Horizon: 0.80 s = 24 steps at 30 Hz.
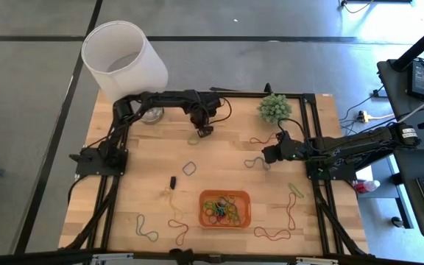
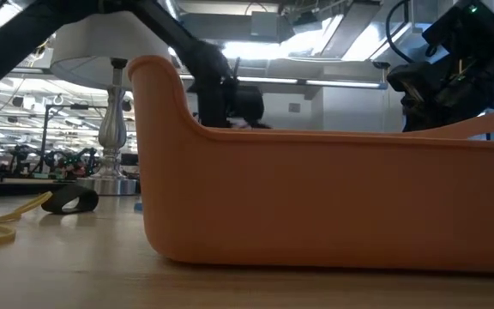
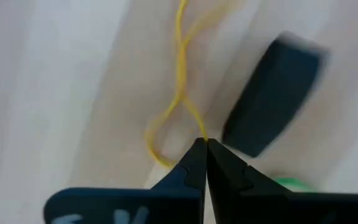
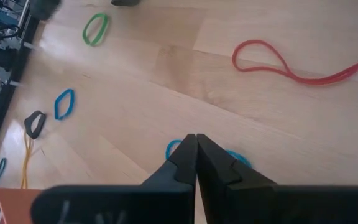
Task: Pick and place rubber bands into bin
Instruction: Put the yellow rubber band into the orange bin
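Your left gripper (image 3: 202, 144) was closed, pinching a yellow rubber band (image 3: 180, 93) near the table's far edge, beside a dark block (image 3: 271, 93). Your right gripper (image 4: 196, 142) was also closed, tips hovering over a blue rubber band (image 4: 174, 149) right of centre. The bin (image 1: 224, 209) sat toward the near edge, bands inside, with open wood (image 1: 219, 165) between it and both arms.

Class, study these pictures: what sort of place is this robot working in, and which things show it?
Probably a robotics lab or workshop. A wooden table stands on a bare grey floor, a desk with electronics and cables sits beside it, and the low view shows a large hall with ceiling strip lights.
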{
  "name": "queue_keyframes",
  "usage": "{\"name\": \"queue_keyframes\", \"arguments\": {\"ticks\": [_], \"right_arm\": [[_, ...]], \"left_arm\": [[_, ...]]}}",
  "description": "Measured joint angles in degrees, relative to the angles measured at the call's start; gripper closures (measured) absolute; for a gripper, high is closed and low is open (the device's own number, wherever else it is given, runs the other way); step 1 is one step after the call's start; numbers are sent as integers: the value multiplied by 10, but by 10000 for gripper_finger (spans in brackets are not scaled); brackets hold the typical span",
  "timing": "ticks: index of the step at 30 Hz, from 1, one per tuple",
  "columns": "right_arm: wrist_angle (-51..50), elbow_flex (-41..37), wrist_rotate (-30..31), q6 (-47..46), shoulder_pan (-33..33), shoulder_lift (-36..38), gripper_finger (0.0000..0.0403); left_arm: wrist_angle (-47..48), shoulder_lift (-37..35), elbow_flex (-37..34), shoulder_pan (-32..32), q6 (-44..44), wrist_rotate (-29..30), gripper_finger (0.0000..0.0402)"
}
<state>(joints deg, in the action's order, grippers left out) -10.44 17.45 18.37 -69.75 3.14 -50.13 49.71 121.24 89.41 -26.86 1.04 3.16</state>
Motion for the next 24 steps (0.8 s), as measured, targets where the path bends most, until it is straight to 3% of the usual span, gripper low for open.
{"name": "queue_keyframes", "arguments": {"ticks": [19, 24], "right_arm": [[-2, 0, -1, 30, 0, 0, 391], [-1, 0, -36, 28, 0, 0, 391]], "left_arm": [[18, -176, 3, 104, -72, 83, 400], [16, -212, 3, 139, -98, 90, 400]]}}
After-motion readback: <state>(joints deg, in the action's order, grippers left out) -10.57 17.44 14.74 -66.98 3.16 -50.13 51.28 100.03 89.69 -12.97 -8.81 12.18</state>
